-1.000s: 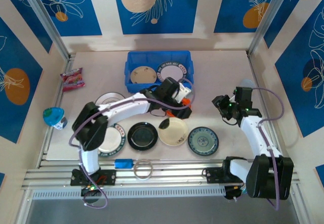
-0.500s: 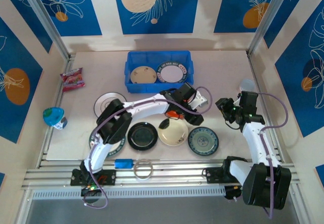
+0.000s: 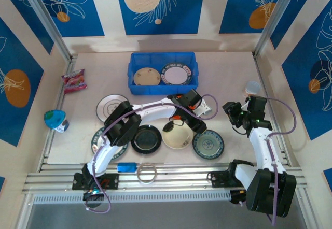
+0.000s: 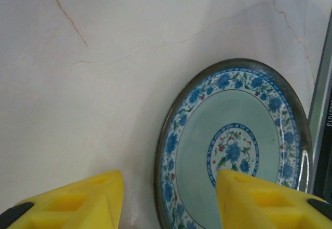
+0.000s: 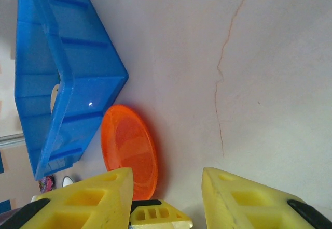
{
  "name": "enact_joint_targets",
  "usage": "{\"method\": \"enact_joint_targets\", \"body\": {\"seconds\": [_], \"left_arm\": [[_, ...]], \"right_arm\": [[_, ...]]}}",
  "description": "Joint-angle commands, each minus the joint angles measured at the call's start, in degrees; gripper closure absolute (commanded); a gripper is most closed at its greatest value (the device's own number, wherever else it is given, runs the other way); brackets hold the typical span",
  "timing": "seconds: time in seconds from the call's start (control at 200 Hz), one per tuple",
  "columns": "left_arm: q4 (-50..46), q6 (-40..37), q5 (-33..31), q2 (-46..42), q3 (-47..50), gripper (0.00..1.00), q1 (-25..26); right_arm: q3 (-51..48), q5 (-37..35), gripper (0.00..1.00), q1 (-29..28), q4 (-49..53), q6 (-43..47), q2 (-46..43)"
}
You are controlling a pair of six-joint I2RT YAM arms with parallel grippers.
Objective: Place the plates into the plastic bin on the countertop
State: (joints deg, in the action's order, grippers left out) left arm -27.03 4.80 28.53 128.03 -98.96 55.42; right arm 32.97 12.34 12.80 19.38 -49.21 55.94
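By the teal plate (image 4: 233, 146) the left jaws have arrived; both pairs gape empty.

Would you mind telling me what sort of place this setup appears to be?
Probably a staged robot test cell mimicking a kitchen counter: printed wall panels box in the countertop, an aluminium rail fronts it, and plates lie near a plastic bin.

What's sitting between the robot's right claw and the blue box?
An orange plate lies on the countertop between the right gripper and the plastic bin, close by the bin's corner. The right wrist view shows it.
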Motion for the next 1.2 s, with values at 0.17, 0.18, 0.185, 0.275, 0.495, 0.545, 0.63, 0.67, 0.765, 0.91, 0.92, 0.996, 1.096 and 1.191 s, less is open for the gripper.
{"method": "enact_joint_targets", "body": {"seconds": [0.17, 0.18, 0.185, 0.275, 0.495, 0.545, 0.63, 0.67, 0.765, 0.91, 0.92, 0.996, 1.096, 1.191], "left_arm": [[0.8, 1.0, 4.9, 3.6, -1.6, 0.52, 0.5], [0.8, 1.0, 5.0, 3.6, -1.6, 0.52, 0.5], [0.8, 1.1, 5.0, 3.6, -1.6, 0.52, 0.5], [0.9, 1.1, 5.5, 4.0, -1.6, 0.54, 0.7], [0.0, 1.0, 5.6, 5.1, -2.4, 0.59, 1.2], [-0.2, 1.0, 5.4, 5.4, -2.6, 0.61, 1.1], [-0.6, 1.0, 5.6, 5.8, -3.0, 0.66, 1.2], [-0.7, 1.0, 5.7, 5.9, -3.3, 0.68, 1.2], [-1.1, 1.0, 5.8, 6.3, -3.8, 0.71, 1.3], [-1.7, 1.1, 6.0, 7.0, -4.7, 0.78, 1.3], [-1.8, 1.1, 5.9, 7.0, -4.8, 0.79, 1.3], [-2.2, 1.1, 6.1, 7.4, -5.4, 0.86, 1.3], [-2.4, 1.3, 6.3, 7.6, -6.1, 0.94, 1.3], [-2.6, 1.4, 6.7, 7.1, -6.7, 1.0, 1.2]], "right_arm": [[-2.0, 3.0, 0.59, 1.0, -2.4, -0.3, -0.4], [-2.0, 3.1, 0.59, 1.0, -2.4, -0.3, -0.4], [-2.1, 3.1, 0.59, 1.0, -2.4, -0.3, -0.4], [-2.7, 3.5, 0.59, 1.2, -3.2, -0.6, -0.5], [-2.9, 3.6, 0.59, 1.5, -3.6, -0.2, -0.1], [-2.9, 3.7, 0.59, 1.5, -3.7, -0.1, 0.0], [-2.9, 3.8, 0.59, 1.6, -3.9, 0.0, 0.7], [-3.0, 4.0, 0.59, 1.6, -4.1, 0.0, 0.9], [-3.3, 4.1, 0.59, 1.8, -4.5, 0.0, 1.2], [-3.4, 4.1, 0.59, 1.9, -4.6, 0.1, 1.4], [-3.4, 4.1, 0.59, 1.9, -4.7, 0.1, 1.4], [-3.3, 4.0, 0.59, 2.0, -4.8, 0.2, 1.6], [-3.2, 3.8, 0.59, 2.2, -5.0, 0.2, 1.8], [-2.7, 3.9, 0.6, 2.3, -4.9, 0.3, 2.1]]}}
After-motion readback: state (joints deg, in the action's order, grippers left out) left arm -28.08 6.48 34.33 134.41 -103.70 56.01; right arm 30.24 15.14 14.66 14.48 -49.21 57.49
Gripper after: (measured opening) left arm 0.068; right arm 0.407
